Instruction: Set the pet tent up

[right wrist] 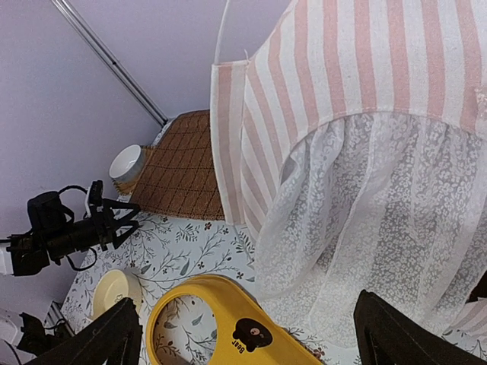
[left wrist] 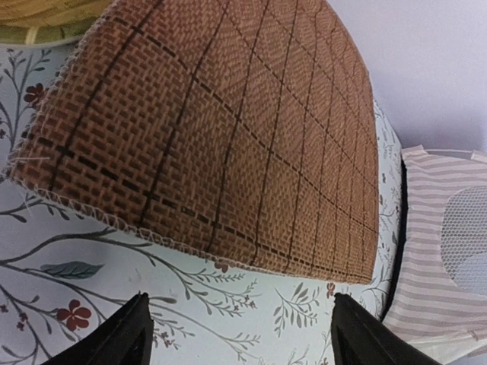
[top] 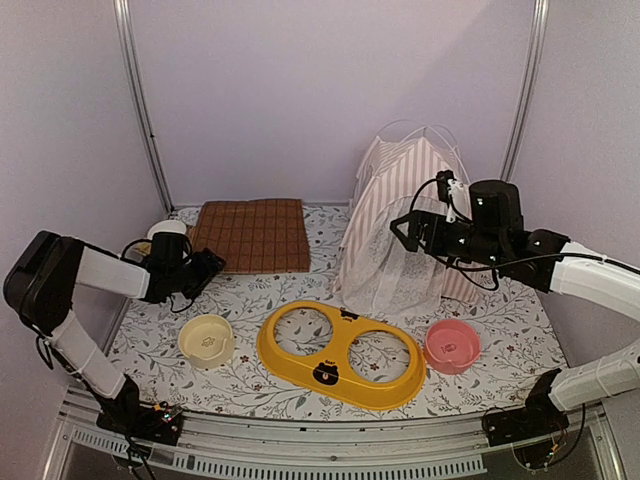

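The pet tent (top: 400, 215), pink-and-white striped with a sheer lace door curtain, stands upright at the back right of the table. My right gripper (top: 402, 233) hovers at its front, open and holding nothing. In the right wrist view the tent (right wrist: 365, 137) fills the upper right and its lace hangs down between the open fingers (right wrist: 403, 334). My left gripper (top: 212, 264) is low at the near left corner of the brown mat (top: 250, 235), open with only the tablecloth between its fingers (left wrist: 114, 338). The tent (left wrist: 437, 251) shows at the right edge of that view.
A yellow double-ring feeder (top: 340, 355) lies at the front centre, with a cream bowl (top: 206, 340) to its left and a pink bowl (top: 452, 345) to its right. A white bowl (top: 168, 232) sits behind the left gripper. Walls enclose the back and sides.
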